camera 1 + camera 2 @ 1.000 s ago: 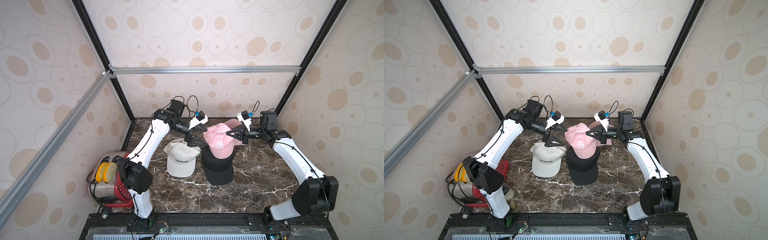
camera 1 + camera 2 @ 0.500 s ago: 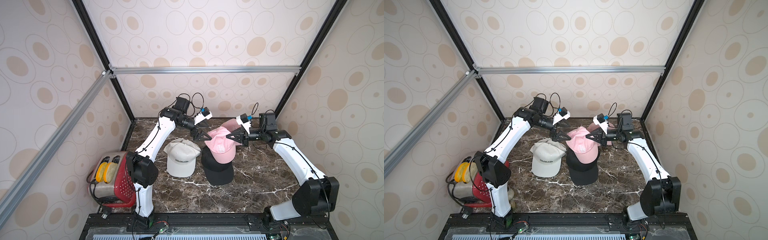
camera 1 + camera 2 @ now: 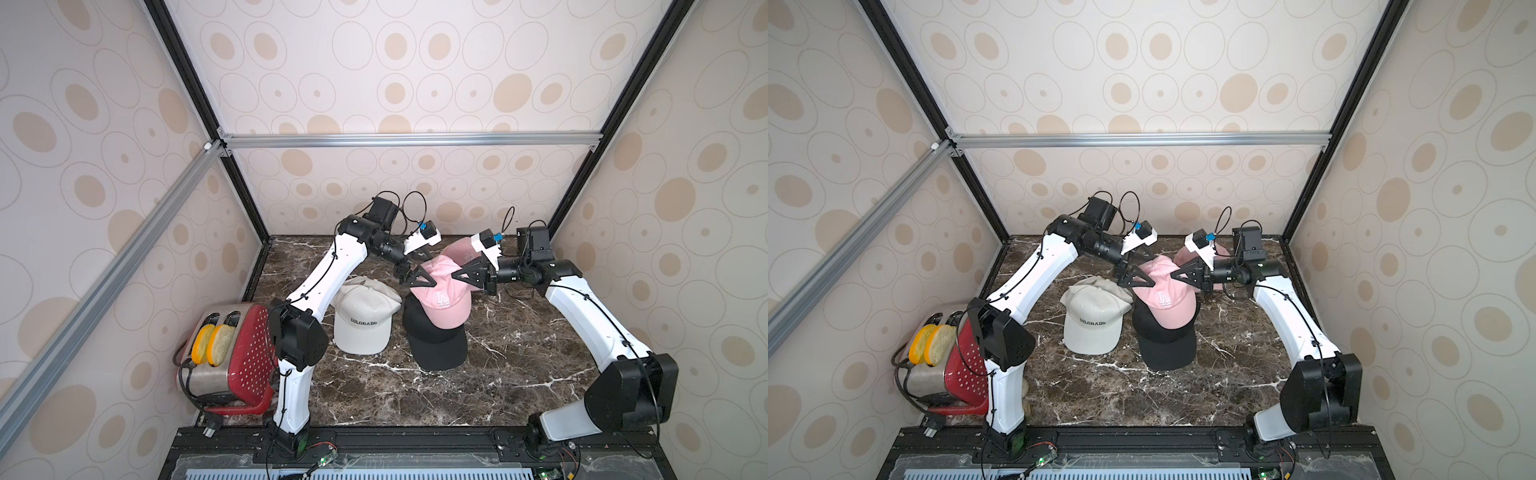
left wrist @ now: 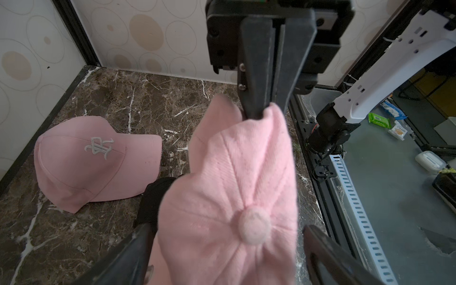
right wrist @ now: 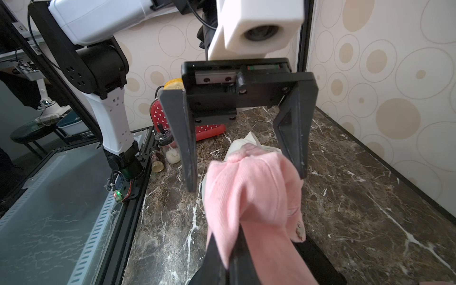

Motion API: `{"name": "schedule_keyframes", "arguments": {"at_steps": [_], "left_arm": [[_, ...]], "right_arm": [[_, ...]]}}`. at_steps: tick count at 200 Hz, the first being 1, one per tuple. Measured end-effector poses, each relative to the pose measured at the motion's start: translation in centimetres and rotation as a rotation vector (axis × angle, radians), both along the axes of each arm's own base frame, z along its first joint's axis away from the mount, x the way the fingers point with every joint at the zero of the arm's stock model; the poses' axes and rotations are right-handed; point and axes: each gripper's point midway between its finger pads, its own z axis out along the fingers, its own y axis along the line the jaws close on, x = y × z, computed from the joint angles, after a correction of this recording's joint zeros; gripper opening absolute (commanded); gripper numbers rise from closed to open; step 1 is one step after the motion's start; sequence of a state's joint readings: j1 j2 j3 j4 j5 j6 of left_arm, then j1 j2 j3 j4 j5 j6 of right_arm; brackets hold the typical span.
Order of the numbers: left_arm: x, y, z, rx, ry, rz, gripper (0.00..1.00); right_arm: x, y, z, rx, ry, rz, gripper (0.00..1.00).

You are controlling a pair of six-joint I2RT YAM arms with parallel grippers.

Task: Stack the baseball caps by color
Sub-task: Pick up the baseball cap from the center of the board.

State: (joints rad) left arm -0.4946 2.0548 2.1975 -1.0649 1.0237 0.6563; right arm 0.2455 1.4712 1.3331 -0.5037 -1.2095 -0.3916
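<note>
Pink cap (image 3: 442, 297) is held up off the worktop (image 3: 519, 374), its back edge pinched tight between the closed fingers of the right gripper (image 4: 266, 109). Brim is hung over the black cap (image 3: 436, 349); whether they touch can't be told. Fingers of the left gripper (image 5: 246, 183) are spread wide apart either side of the crown, nothing gripped. A second pink cap (image 4: 93, 160) is laid flat behind. White COLORADO cap (image 3: 363, 320) is parked just beside the black one, on the red toaster (image 3: 232, 357) side.

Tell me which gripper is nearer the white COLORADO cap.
Left. The left gripper hovers open around the crown of the front pink cap; the right gripper sits farther, shut on the front pink cap.
</note>
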Motion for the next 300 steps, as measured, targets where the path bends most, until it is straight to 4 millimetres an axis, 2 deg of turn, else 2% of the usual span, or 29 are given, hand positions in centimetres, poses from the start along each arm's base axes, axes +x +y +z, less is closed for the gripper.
{"name": "schedule_keyframes", "arguments": {"at_steps": [6,24,42,56,74,135,200,225,239,261,300], "left_arm": [[0.0,0.0,0.0,-0.002,0.0,-0.007,0.84],[-0.9,0.1,0.1,-0.013,0.01,-0.048,0.53],[-2.1,0.4,0.3,-0.024,0.015,-0.098,0.35],[-2.9,0.6,0.2,-0.027,0.017,-0.131,0.16],[-3.8,0.9,0.2,-0.031,0.022,-0.166,0.0],[-6.8,1.9,0.7,-0.06,0.005,-0.286,0.0],[-9.4,2.8,2.3,-0.086,-0.074,-0.358,0.0],[-9.4,3.0,2.4,-0.086,-0.075,-0.353,0.0],[-9.1,3.2,2.4,-0.085,-0.075,-0.343,0.0],[-8.8,3.5,2.4,-0.071,-0.075,-0.321,0.0],[-7.7,3.6,1.1,-0.006,-0.074,-0.27,0.0]], "right_arm": [[-0.1,0.0,-0.1,-0.002,-0.001,0.002,0.0],[-0.3,-0.1,-0.1,-0.008,-0.004,0.009,0.0],[-0.6,-0.1,0.0,-0.015,-0.015,0.02,0.0],[-0.7,-0.2,0.3,-0.018,-0.028,0.029,0.0],[-0.9,-0.2,0.5,-0.022,-0.048,0.038,0.0],[-2.2,-0.2,-0.3,-0.072,-0.135,0.108,0.0],[-3.9,0.2,-0.3,-0.083,-0.141,0.247,0.09],[-4.3,-0.2,-0.3,-0.094,-0.144,0.255,0.24],[-4.0,-0.7,-0.7,-0.119,-0.151,0.243,0.33],[-3.5,-1.2,-1.6,-0.164,-0.168,0.219,0.41],[-2.7,-1.5,-2.5,-0.209,-0.227,0.143,0.69]]}}
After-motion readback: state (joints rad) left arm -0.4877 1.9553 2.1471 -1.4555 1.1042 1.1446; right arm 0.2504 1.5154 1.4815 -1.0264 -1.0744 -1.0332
